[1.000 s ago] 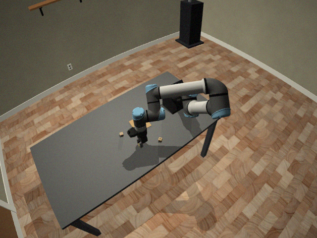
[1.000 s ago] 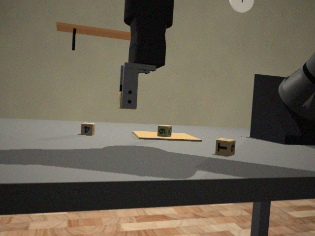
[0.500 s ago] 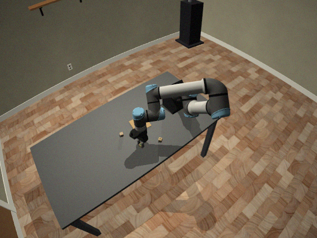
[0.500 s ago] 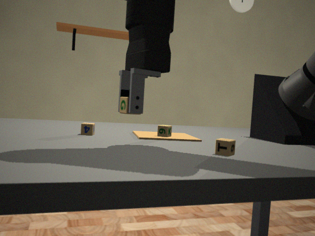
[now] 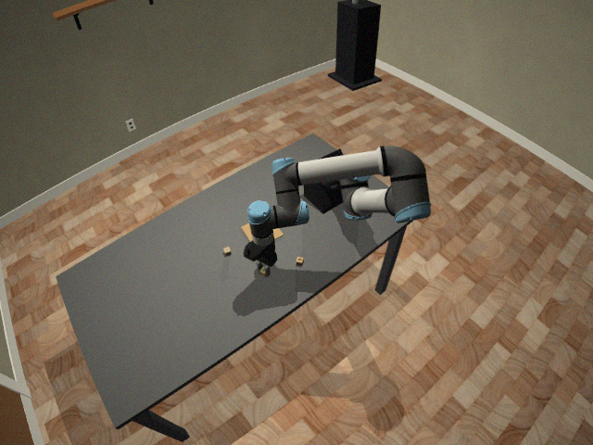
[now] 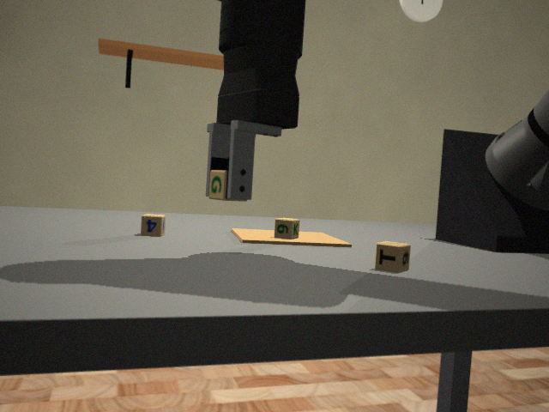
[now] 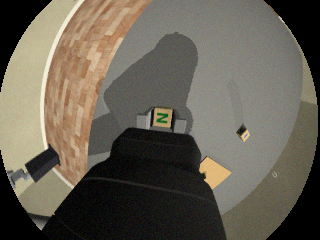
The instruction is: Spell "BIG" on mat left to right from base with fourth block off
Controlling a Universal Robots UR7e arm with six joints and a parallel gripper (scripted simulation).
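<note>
While the top view shows the fingers (image 5: 261, 268) (image 6: 229, 196) over the table (image 5: 167, 306) (image 6: 88, 301) (image 7: 240, 65), the mat (image 5: 279, 234) (image 6: 256, 238) (image 7: 215, 172) lies beyond them, toward the wall. In the exterior view they are closed on the G-marked block (image 5: 263, 271) (image 6: 217, 184) (image 7: 162, 118), raised, with the mat lower right, bearing one block (image 6: 286, 228). The wrist view puts the mat lower right of them, so carrying probably goes that way.

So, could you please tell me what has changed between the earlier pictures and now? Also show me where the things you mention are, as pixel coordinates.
The gripper (image 6: 229, 188) (image 7: 163, 114) has turned, bringing the green G on its held wooden letter block (image 6: 217, 184) (image 7: 162, 118) into the exterior view. Nothing was grasped or released. The tan flat mat (image 5: 278, 234) (image 6: 310, 239) (image 7: 216, 173) and three other blocks stayed put.
</note>
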